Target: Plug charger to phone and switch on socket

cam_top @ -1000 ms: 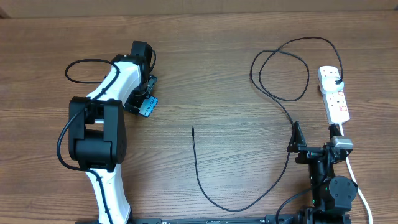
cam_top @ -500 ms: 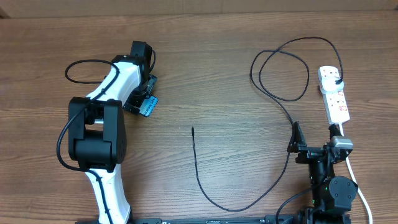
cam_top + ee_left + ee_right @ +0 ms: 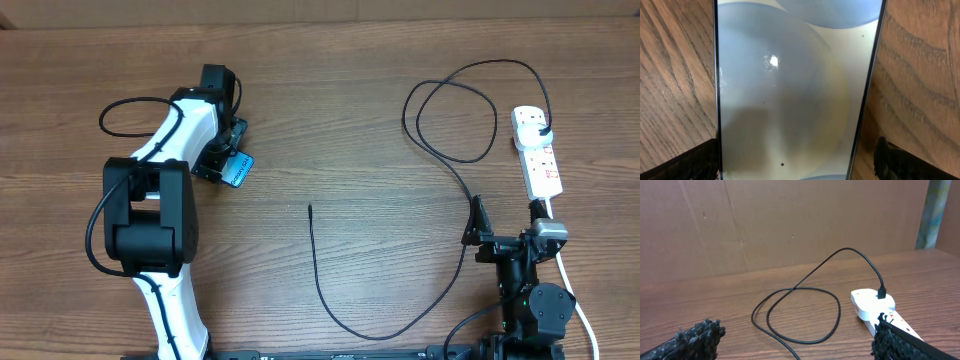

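The phone (image 3: 240, 171) lies on the table at the left, its blue end poking out from under my left gripper (image 3: 222, 155). Seen from the left wrist, its pale screen (image 3: 790, 90) fills the middle of the view. My left gripper (image 3: 795, 165) is open, one finger on each side of the phone, with a gap on the right. The charger (image 3: 330, 305) runs from its plug in the socket (image 3: 540, 165) through a loop (image 3: 800, 315) to a free tip (image 3: 310, 208) at mid-table. My right gripper (image 3: 797, 347) is open and empty, near the socket (image 3: 870, 305).
The socket's white cord (image 3: 575, 295) trails down past the right arm's base. The left arm's own black cable (image 3: 125, 105) loops at the far left. A brown cardboard wall (image 3: 790, 220) stands behind the table.
My left arm has shifted slightly to the left over the phone. The right arm, the cable and the socket have not moved.
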### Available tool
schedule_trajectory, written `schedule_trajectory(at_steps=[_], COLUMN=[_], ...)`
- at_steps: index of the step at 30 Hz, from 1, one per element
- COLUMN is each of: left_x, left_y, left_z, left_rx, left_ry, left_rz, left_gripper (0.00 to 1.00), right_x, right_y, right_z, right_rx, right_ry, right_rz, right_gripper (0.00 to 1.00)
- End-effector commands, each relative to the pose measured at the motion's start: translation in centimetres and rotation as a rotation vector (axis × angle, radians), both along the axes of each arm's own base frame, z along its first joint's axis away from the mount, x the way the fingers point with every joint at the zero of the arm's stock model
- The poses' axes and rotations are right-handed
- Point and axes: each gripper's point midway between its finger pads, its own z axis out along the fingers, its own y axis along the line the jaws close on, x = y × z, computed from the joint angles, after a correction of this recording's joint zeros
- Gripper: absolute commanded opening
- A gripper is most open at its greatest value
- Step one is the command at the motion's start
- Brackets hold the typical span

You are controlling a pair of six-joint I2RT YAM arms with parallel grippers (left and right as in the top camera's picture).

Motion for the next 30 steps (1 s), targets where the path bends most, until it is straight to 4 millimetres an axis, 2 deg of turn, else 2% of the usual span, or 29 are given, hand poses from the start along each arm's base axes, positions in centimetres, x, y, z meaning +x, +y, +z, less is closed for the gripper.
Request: schedule_trajectory(at_steps=[1, 30], left_x=[-1.6, -2.2], left_y=[0.5, 1.9], left_z=[-2.8, -2.7], left_rx=[-0.03, 0.014], left_ry=[0.067, 0.102], left_rz=[0.021, -0.024], left_gripper=[1.0, 1.0], right_x=[0.0, 0.0], right_y=[0.0, 0.0], right_z=[-0.2, -0.2], right_rx=[0.001, 0.001], right_ry=[-0.003, -0.003], right_rz=[-0.001, -0.001], right_gripper=[1.0, 1.0])
